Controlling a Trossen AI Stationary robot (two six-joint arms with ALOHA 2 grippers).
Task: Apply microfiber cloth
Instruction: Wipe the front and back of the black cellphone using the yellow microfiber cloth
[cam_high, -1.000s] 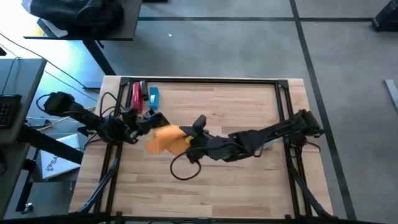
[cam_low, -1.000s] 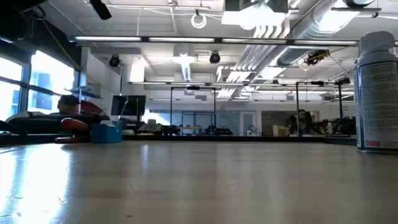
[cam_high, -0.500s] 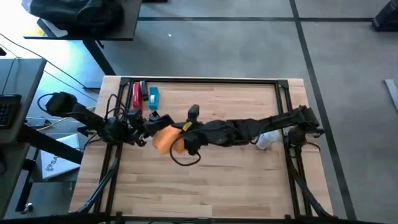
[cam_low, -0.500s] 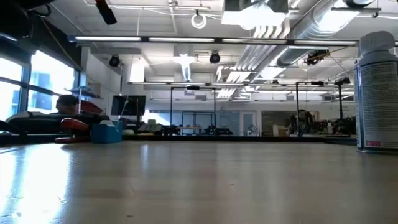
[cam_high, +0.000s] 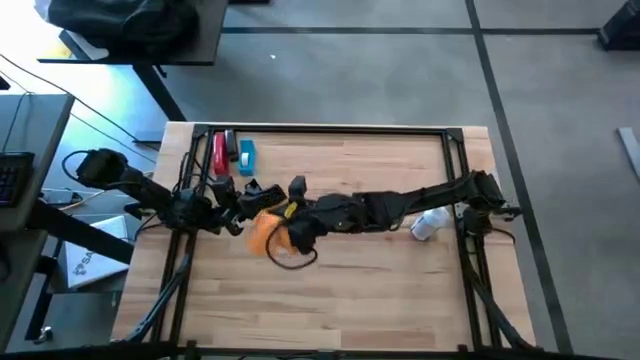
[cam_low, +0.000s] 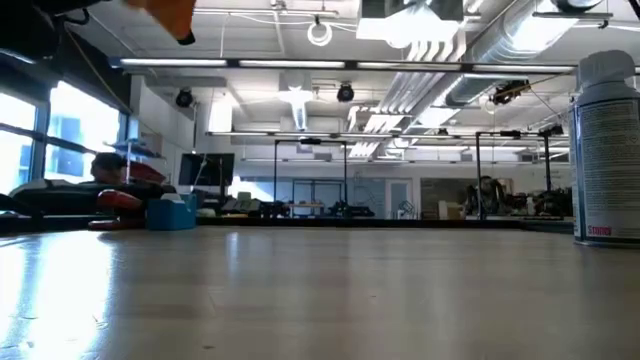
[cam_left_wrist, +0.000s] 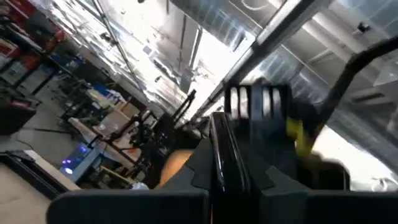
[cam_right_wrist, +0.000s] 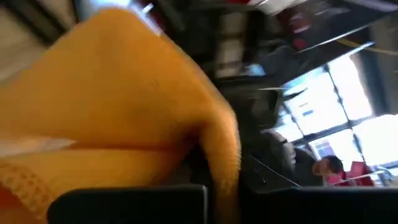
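Right tool (cam_high: 272, 222) clamping microfiber cloth (cam_high: 262, 230)

Overhead, table-level and two close wrist views; shared table (cam_high: 400, 280).

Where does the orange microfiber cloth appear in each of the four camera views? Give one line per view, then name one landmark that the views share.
High view: the microfiber cloth lies left of centre, where the two arms meet.
Low view: only a corner shows at the top edge, left.
Left wrist view: an orange patch low in the picture, behind the black phone.
Right wrist view: it fills much of the left half of the frame.
Shared landmark: the red tool at the table's far left, also in the low view.
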